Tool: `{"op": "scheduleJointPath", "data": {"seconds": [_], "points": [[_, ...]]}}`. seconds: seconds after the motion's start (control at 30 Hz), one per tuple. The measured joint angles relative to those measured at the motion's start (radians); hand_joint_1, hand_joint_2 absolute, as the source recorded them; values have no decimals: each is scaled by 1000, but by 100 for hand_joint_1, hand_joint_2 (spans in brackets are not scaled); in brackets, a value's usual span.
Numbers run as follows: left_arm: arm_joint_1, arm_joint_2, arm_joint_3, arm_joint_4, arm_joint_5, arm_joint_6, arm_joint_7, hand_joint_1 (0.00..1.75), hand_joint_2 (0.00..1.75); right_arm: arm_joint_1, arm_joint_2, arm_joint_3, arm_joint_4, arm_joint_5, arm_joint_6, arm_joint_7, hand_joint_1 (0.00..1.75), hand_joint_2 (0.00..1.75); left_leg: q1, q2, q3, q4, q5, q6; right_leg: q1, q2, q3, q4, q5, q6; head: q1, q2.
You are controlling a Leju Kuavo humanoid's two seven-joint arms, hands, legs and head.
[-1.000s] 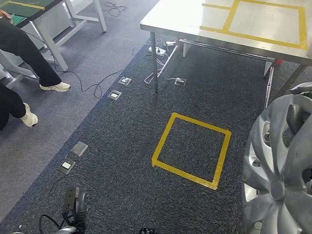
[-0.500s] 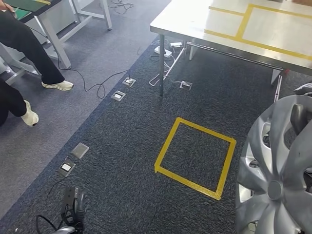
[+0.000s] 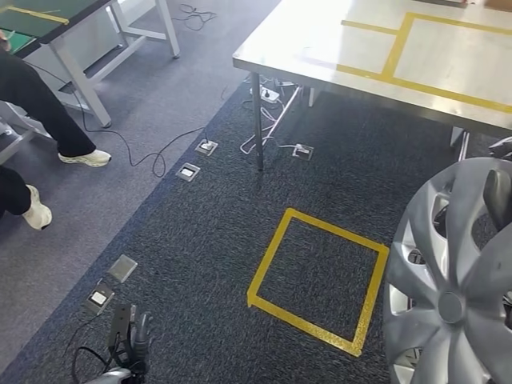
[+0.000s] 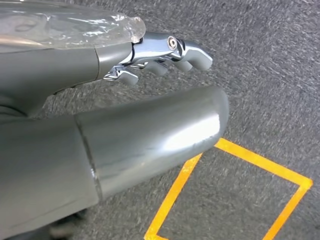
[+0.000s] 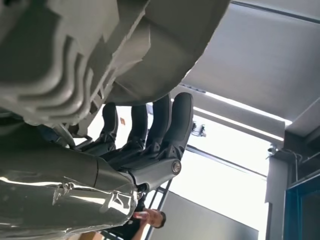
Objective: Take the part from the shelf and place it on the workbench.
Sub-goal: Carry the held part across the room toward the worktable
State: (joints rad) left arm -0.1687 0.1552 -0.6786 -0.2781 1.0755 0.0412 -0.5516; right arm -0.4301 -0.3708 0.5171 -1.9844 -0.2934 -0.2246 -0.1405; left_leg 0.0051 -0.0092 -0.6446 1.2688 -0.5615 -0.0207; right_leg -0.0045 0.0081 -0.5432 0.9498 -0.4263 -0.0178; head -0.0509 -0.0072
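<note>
Hubcap [image 3: 453,280] in hand, we are closing on the workbench [image 3: 314,44], and the whole scene has slid since a second ago: the steel table edge sits lower and fuller in the head view, and its near leg [image 3: 258,120] and the yellow tape square [image 3: 317,276] on the carpet have both shifted in the picture. We read that as our own walking and turning, not as anything on the floor moving. By our judgement the carrying leg of the job is well along, with the set-down not yet begun.

The part is a silver plastic wheel cover, round, with curved spokes and a small centre cap, matt and lightly scuffed. It hangs at our right side, clear of the bench. Our right hand [image 5: 147,135] grips it: from the right wrist camera dark fingers [image 5: 177,120] curl over the pale ribbed back of the rim. Our left hand [image 4: 158,52] hangs beside us over the carpet, holding nothing, its chrome fingers curled in close together above the thick grey thumb [image 4: 158,135].

The bench top is brushed steel, flat and glossy, marked with yellow tape lines [image 3: 392,56]. The floor is dark speckled carpet [image 3: 199,240], set with small metal socket plates [image 3: 188,171] and crossed by a black cable [image 3: 138,152]. A seated person's legs and pale shoes [image 3: 85,158] show at the far left, well apart from our path.
</note>
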Motion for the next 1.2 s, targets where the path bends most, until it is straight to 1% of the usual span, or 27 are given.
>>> {"op": "scheduleJointPath", "data": {"seconds": [0.07,0.1,0.13,0.23,0.27,0.33,0.37,0.4,0.43,0.47,0.5,0.57,0.6,0.63,0.67,0.73,0.77,0.8,0.87,0.93,0.97,1.03,1.07,1.1,1.13,1.17,1.2], "points": [[5,2,0,0,0,0,0,0,0,1,0,0,0,0,0,0,175,175,2,1,-70,0,-88,-2,-3,4,46,-4,-34,2,-1,0],[7,3,0,0,0,0,0,0,0,1,0,0,0,0,0,0,175,175,2,1,-89,-32,-103,-2,-5,5,70,-4,-53,4,-2,0],[9,5,0,0,0,0,0,0,0,1,0,0,0,0,0,0,175,175,2,2,-98,-87,-66,-2,-7,5,94,-5,-74,7,-3,0],[16,8,0,0,0,0,1,0,0,1,0,1,0,-2,0,2,175,175,0,10,-105,-272,202,6,-5,7,141,-10,-135,20,-3,0],[19,8,0,0,0,0,2,0,0,1,0,2,0,-3,0,2,175,175,0,10,-102,-299,252,13,-2,10,156,-10,-145,26,-2,0],[21,8,0,0,0,1,3,0,0,-3,0,1,-2,-6,-2,3,175,175,1,6,-81,-305,256,26,1,13,165,29,-134,38,1,0],[19,7,0,0,0,1,3,0,0,-5,0,1,-2,-7,-4,1,175,175,3,5,-62,-307,251,35,0,10,148,84,-112,43,2,0],[17,7,0,0,0,2,2,0,0,-8,0,1,-2,-10,-7,-1,175,175,2,5,-43,-307,242,42,-1,6,110,154,-97,46,3,0],[15,7,0,0,0,2,2,0,0,-9,0,1,-2,-13,-10,-2,175,175,1,4,-22,-307,228,49,-2,2,63,225,-96,49,4,0],[14,7,0,0,0,3,2,0,0,-9,-1,2,-2,-15,-14,-3,175,175,-1,3,-1,-307,210,54,-3,0,18,281,-117,51,4,0],[14,7,0,0,1,4,2,0,0,-9,-1,2,-2,-17,-17,-4,175,175,-3,2,20,-307,193,57,-2,-1,-22,313,-159,52,4,0],[15,7,0,0,1,4,3,0,0,-8,-1,3,-2,-20,-21,-7,175,175,-6,-1,66,-307,156,61,-3,-1,-80,315,-264,52,5,0],[15,7,0,0,1,4,3,0,0,-8,-1,4,-2,-22,-23,-9,175,175,-8,-3,93,-307,135,61,-2,-1,-99,286,-295,49,5,0],[15,6,0,0,1,4,3,0,0,-7,-1,5,-2,-23,-24,-10,175,175,-11,-5,121,-307,112,62,-1,-1,-112,241,-283,44,6,0],[16,4,0,0,1,4,3,0,0,-7,-1,6,-1,-24,-26,-11,175,175,-13,-7,146,-308,91,63,1,-1,-120,181,-209,37,7,0],[14,1,0,0,1,4,3,0,0,-1,-2,7,0,-25,-28,-15,175,175,-16,-12,187,-305,50,58,10,2,-123,74,-14,21,8,0],[13,0,0,0,2,4,3,0,0,2,-2,8,1,-25,-29,-18,175,175,-16,-15,203,-304,35,54,15,3,-116,46,52,14,9,0],[10,0,0,0,2,4,3,0,0,2,-3,8,1,-25,-28,-20,175,175,-16,-17,211,-295,29,48,19,4,-106,37,70,10,10,0],[6,-1,0,-1,2,3,2,0,0,-4,-3,6,0,-22,-26,-26,175,175,-13,-15,189,-234,51,38,18,4,-76,28,58,-1,10,0],[2,-3,0,-1,2,2,1,0,0,-9,-3,5,-1,-18,-23,-30,175,175,-10,-10,106,-110,83,28,14,4,-44,13,42,-10,8,0],[2,-4,0,-2,2,2,0,0,0,-8,-3,5,-1,-18,-21,-31,175,175,-7,-8,56,-51,75,23,13,4,-28,7,30,-13,7,0],[4,-4,0,-2,2,2,0,0,0,-4,-3,7,-1,-18,-17,-30,175,175,-3,-4,-29,9,-2,13,10,7,8,-1,2,-14,5,0],[6,-3,0,-2,3,2,0,0,0,-3,-3,7,-1,-18,-16,-30,175,175,-2,-3,-57,5,-45,10,7,8,29,-2,-15,-12,5,0],[7,-2,0,-2,3,2,0,0,0,-2,-3,7,-1,-18,-15,-30,175,175,-1,-2,-75,-20,-69,8,5,10,52,-2,-34,-10,4,0],[9,0,0,-2,3,2,0,0,0,-2,-3,7,-1,-18,-14,-30,175,175,0,0,-84,-63,-60,7,3,11,77,-3,-54,-7,3,0],[10,1,0,-2,3,2,0,0,0,-1,-3,7,-1,-18,-13,-30,175,175,0,1,-87,-124,-4,8,1,10,98,-3,-75,-4,2,0],[12,2,0,-2,2,2,0,0,0,-2,-3,7,0,-18,-12,-30,175,175,0,2,-91,-192,84,10,1,10,120,-1,-95,0,2,0]]}}
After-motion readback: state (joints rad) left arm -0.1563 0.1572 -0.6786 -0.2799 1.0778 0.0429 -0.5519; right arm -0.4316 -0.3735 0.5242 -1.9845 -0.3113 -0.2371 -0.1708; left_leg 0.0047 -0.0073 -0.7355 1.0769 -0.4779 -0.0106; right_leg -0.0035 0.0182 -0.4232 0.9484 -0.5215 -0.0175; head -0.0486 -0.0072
